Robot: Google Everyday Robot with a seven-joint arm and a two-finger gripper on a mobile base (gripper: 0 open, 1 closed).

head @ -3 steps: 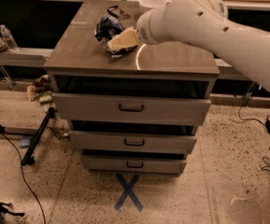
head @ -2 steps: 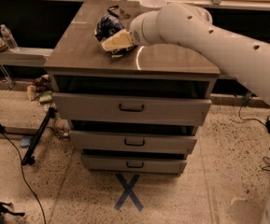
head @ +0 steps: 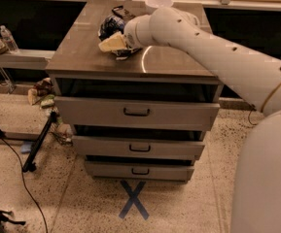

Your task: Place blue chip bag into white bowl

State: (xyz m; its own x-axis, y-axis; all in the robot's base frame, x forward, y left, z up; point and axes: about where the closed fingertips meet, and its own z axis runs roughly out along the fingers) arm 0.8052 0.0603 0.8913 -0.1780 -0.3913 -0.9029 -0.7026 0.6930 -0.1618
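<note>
Bottle (head: 8, 38) on left shelf (head: 23, 58), cabinet top (head: 77, 57) with bag (head: 109, 27) crumpled mid-back, gripper (head: 112, 43) low against its front, grip impossible to tell, bowl (head: 158, 4) apart at back edge, open surface toward right edge, floor (head: 96, 203) below.

Arm (head: 218, 52) extended leftward, gripper (head: 112, 43) low at its tip

The tool (head: 113, 43) has edged leftward — nearer the blue chip bag (head: 109, 26).

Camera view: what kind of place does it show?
Probably a robotics lab: a grey three-drawer cabinet, a blue tape cross on the speckled floor, and the robot's gripper above the cabinet top, at the crumpled dark blue chip bag.
</note>
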